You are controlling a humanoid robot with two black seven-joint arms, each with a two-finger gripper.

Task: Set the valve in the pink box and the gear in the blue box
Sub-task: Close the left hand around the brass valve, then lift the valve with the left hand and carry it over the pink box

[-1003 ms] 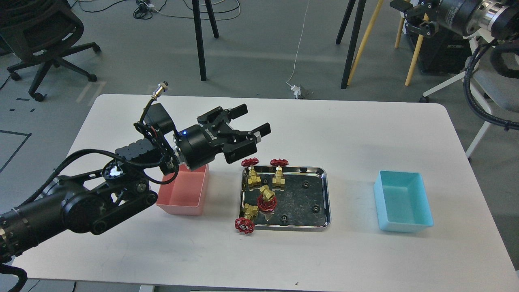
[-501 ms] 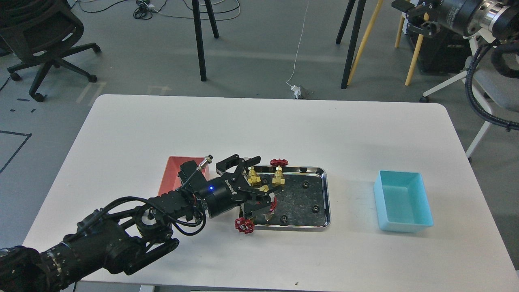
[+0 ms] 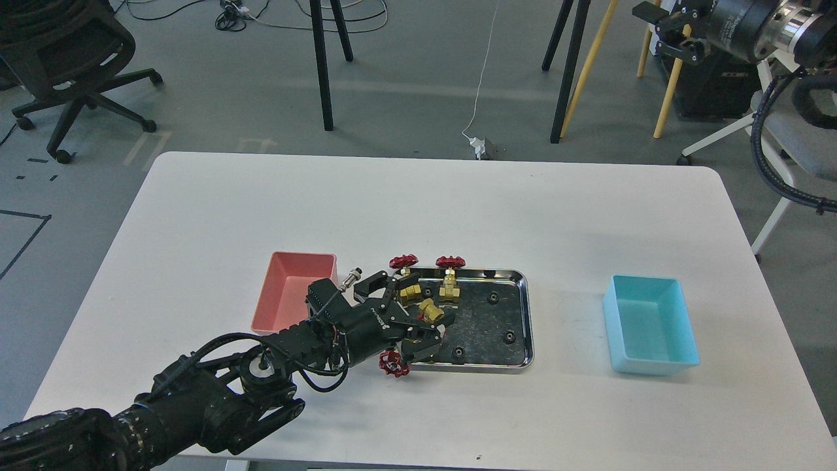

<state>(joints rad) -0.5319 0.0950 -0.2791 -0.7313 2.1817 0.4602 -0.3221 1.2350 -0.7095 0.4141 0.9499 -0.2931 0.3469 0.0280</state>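
My left gripper (image 3: 418,315) is low over the left part of the steel tray (image 3: 523,282), open, with its fingers on either side of a brass valve (image 3: 431,309) lying there. Its red handwheel is hidden by the gripper. Another valve has its red handwheel (image 3: 394,364) hanging over the tray's front left corner. Two more valves (image 3: 450,275) stand at the tray's back left. Several tiny black gears (image 3: 507,337) lie in the tray. The pink box (image 3: 291,288) stands left of the tray, the blue box (image 3: 647,324) far to the right. Both look empty. My right gripper (image 3: 662,31) is held high at the top right, open and empty.
The tray sits in the middle of a white table (image 3: 418,203). My left arm (image 3: 216,392) crosses the table's front left, just in front of the pink box. Tripod legs, chairs and cables stand on the floor behind the table.
My left gripper has come down almost straight to the tray's left part and now sits around a lying valve. The back left valve's handwheel shows again. The right arm has barely moved.
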